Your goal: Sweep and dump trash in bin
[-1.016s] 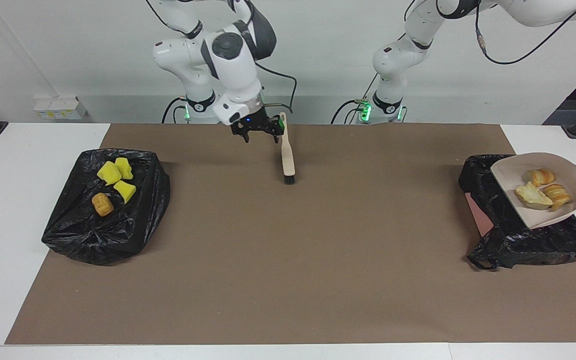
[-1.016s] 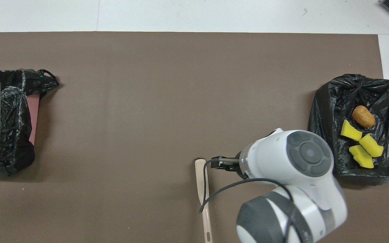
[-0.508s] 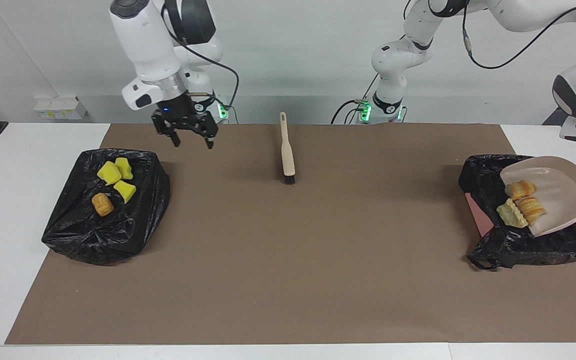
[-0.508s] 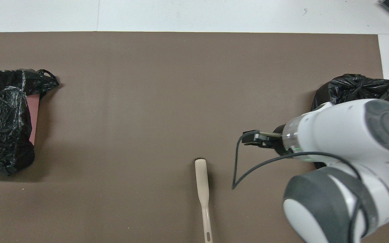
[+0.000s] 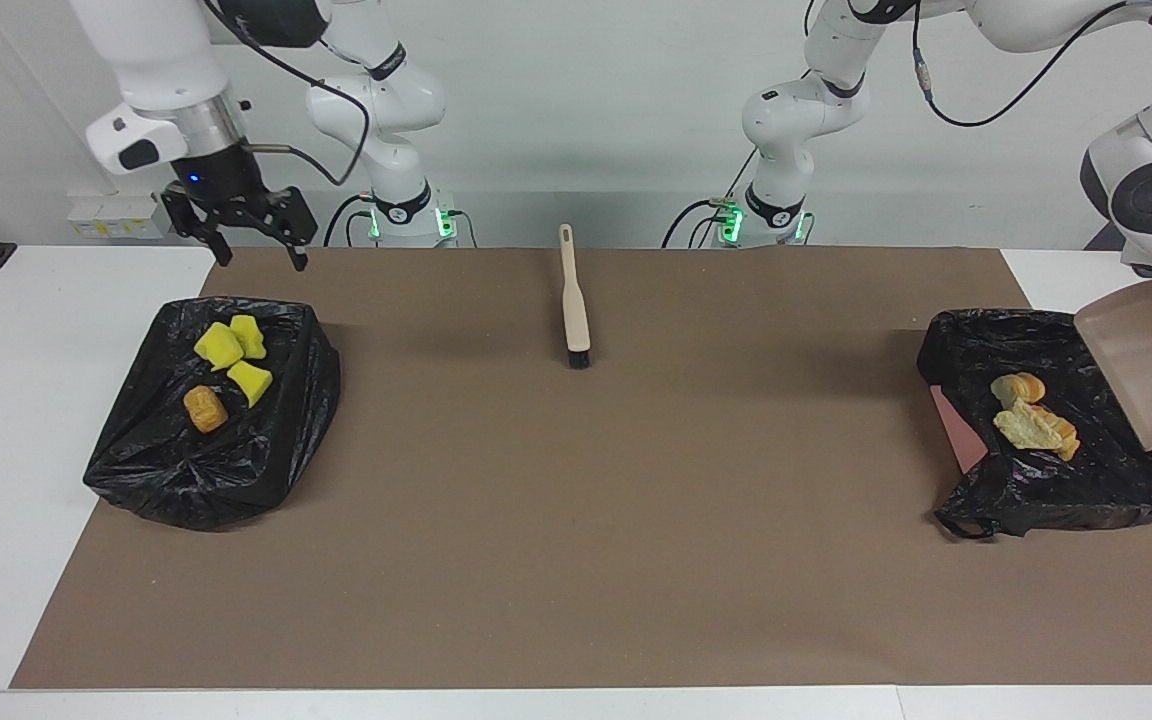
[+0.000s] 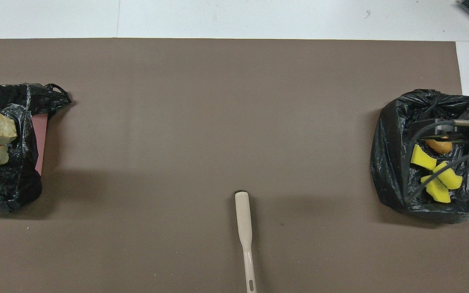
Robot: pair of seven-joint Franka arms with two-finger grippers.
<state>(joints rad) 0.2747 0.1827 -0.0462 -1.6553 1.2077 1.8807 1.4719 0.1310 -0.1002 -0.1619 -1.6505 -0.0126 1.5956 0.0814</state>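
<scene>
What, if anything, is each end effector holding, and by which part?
The left arm holds the tilted dustpan; where it is gripped lies out of view. The right end effector is open and empty.

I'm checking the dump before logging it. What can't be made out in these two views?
- Left tool: cut off by the facing view's edge; its grip on the dustpan is unseen.
- Dustpan: outside the overhead view.
- Brown roll: partly covered overhead by the right tool.
- Bin under the bag: mostly hidden.
</scene>
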